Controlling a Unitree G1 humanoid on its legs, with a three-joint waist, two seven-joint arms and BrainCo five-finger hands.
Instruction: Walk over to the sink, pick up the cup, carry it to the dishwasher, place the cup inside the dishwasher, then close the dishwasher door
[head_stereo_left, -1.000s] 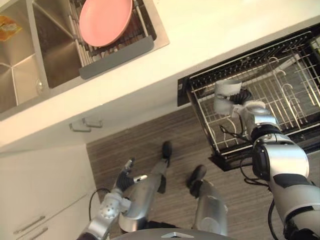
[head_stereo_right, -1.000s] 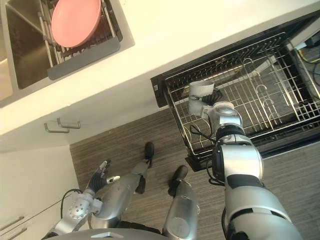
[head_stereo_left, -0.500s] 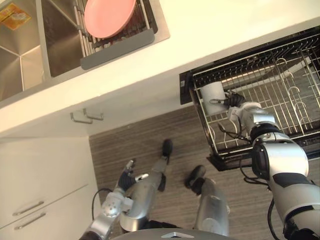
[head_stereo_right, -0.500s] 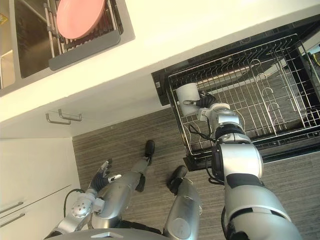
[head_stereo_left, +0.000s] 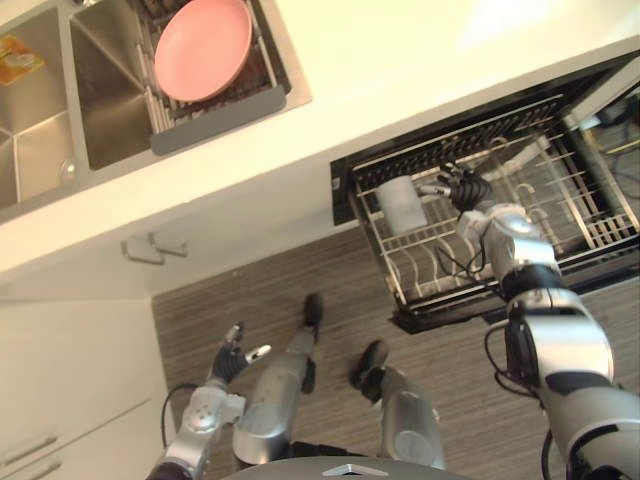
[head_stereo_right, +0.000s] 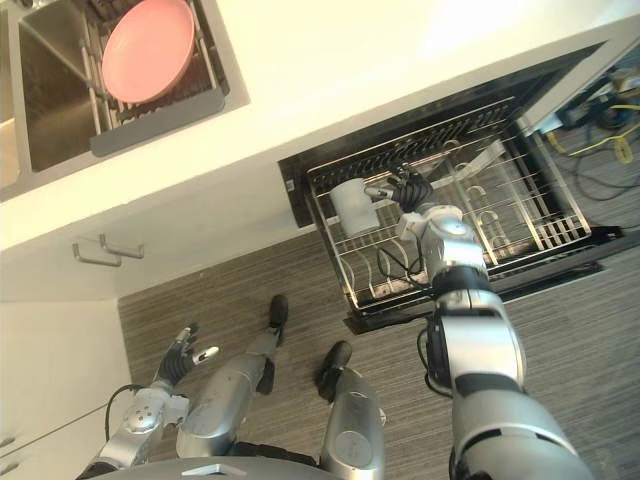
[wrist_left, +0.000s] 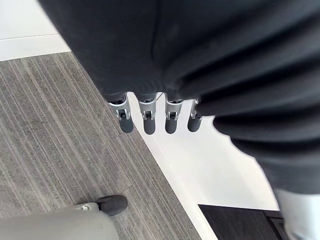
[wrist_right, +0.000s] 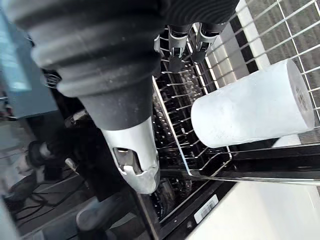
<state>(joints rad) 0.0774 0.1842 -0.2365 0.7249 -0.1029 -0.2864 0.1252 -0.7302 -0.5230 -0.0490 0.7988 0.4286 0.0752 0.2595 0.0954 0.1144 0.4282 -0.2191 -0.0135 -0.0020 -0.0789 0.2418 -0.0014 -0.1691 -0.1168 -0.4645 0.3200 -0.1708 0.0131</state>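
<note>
The white cup (head_stereo_left: 400, 203) lies on its side in the back left corner of the pulled-out wire rack (head_stereo_left: 560, 215) of the dishwasher. It also shows as the cup (wrist_right: 255, 110) on the wires in the right wrist view. My right hand (head_stereo_left: 462, 188) hovers just right of the cup, a little apart from it. Its fingers (wrist_right: 177, 47) are straight and hold nothing. My left hand (head_stereo_left: 228, 358) hangs low over the striped floor, its fingers (wrist_left: 150, 120) relaxed and empty.
A pink plate (head_stereo_left: 203, 48) rests in a drainer over the steel sink (head_stereo_left: 40, 140) at the far left. The pale counter (head_stereo_left: 420, 60) runs between the sink and the dishwasher. White cabinet fronts with metal handles (head_stereo_left: 150, 250) stand below the counter.
The cup has gone from my right hand into the rack's left corner. That hand has let go and moved up. The camera has shifted; the left hand hangs as before.
</note>
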